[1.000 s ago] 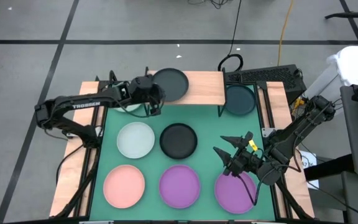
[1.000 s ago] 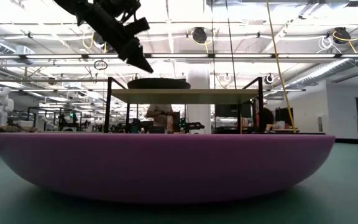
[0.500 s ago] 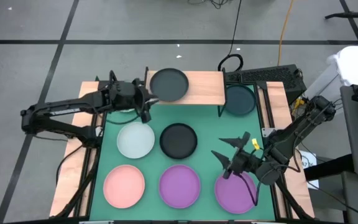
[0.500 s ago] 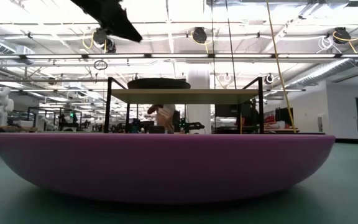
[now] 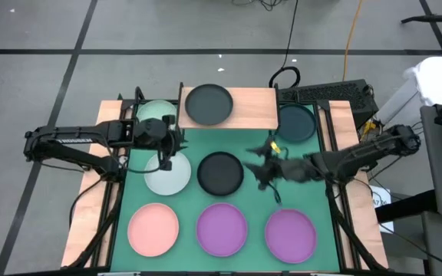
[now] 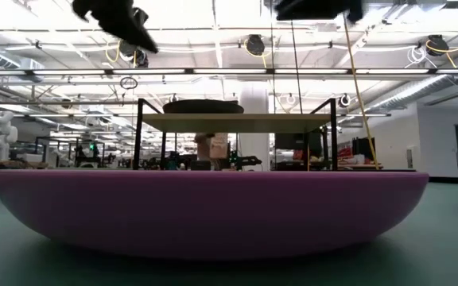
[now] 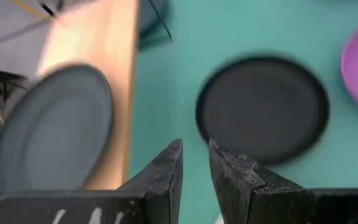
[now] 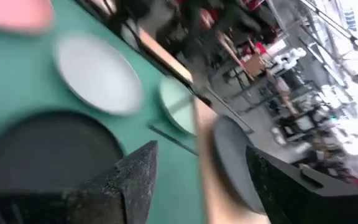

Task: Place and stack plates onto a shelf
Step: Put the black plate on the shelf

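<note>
Green matting covers the desk, which stands on a grey floor with dark tape lines. 8 plates are in view. 1 dark plate lies on the left half of the light-wood shelf at the far edge. 1 mint green plate sits just left of the shelf, and 1 dark teal plate sits just right of it. On the mat lie 1 pale white-blue plate, 1 black plate, 1 pink plate and 2 purple plates.

2 arms are over the desk. The left gripper hovers above the pale plate, its fingers nearly together and empty. The right gripper hangs just right of the black plate, fingers spread apart, holding nothing.
</note>
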Tool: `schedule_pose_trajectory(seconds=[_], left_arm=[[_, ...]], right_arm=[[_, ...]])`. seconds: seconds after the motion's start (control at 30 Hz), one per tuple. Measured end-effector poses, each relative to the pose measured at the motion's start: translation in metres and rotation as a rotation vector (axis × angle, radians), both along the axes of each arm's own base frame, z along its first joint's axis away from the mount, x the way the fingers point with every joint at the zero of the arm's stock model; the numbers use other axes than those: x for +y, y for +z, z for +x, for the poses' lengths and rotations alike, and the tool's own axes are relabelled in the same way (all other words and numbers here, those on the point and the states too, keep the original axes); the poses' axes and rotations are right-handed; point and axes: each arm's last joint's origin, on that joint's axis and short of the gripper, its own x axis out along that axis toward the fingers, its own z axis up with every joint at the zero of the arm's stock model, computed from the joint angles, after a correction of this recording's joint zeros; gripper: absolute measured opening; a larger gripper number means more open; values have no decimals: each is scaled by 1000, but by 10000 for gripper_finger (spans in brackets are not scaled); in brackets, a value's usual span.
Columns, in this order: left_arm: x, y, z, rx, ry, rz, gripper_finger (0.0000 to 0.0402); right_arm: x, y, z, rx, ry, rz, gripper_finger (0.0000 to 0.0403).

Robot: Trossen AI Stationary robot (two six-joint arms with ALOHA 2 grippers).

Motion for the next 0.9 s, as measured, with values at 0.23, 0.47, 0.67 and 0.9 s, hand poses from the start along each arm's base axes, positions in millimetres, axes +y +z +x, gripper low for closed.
schedule_pose_trajectory(seconds=[0.23,0.47,0.67,0.9], left_arm=[[6,-11,-13,187,36,52,86],[14,-5,-7,35,233,-97,86],[13,-9,-11,52,318,-290,86],[1,-17,-19,161,393,-422,86]], right_arm=[[-75,0,8,-45,20,202,213],[-96,1,6,-128,6,442,214],[-88,1,7,-195,-53,641,239],[-69,-4,7,-189,-79,838,249]])
